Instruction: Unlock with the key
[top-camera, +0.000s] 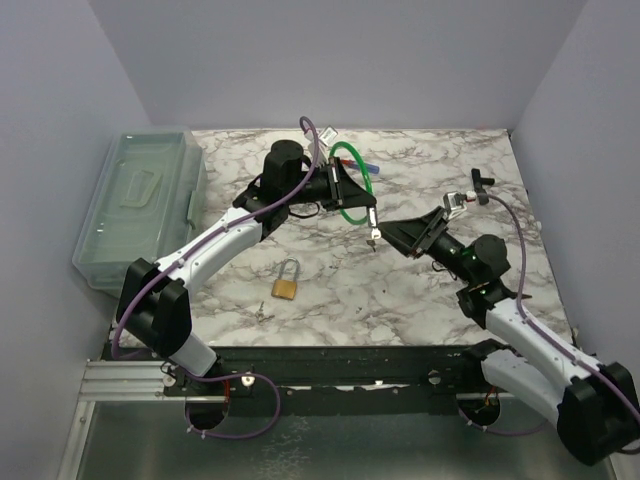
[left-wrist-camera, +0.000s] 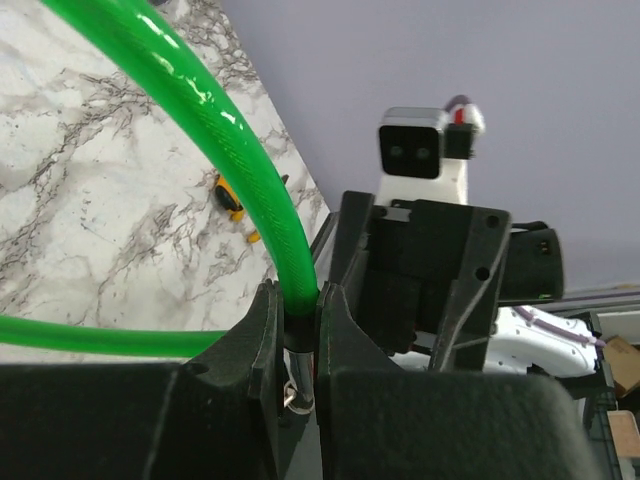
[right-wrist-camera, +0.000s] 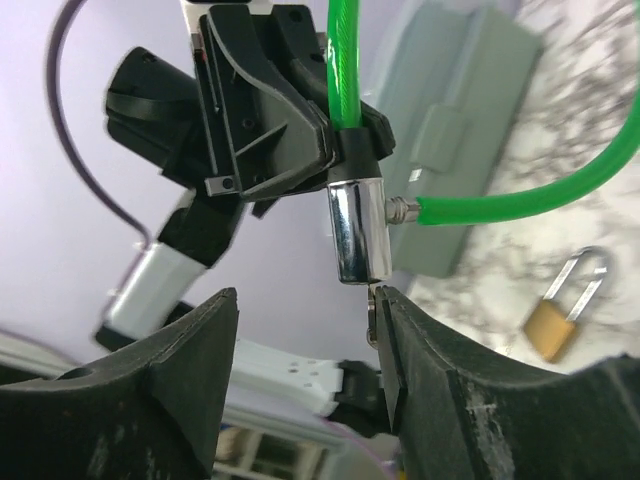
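The left gripper (left-wrist-camera: 298, 312) clamps the green cable lock (right-wrist-camera: 345, 90) above the tabletop (top-camera: 400, 300), its chrome cylinder (right-wrist-camera: 358, 232) pointing level toward the front. The right gripper (right-wrist-camera: 303, 300) stands open beside it. It should centre on the key (top-camera: 372, 238), close squarely, then twist without pulling.
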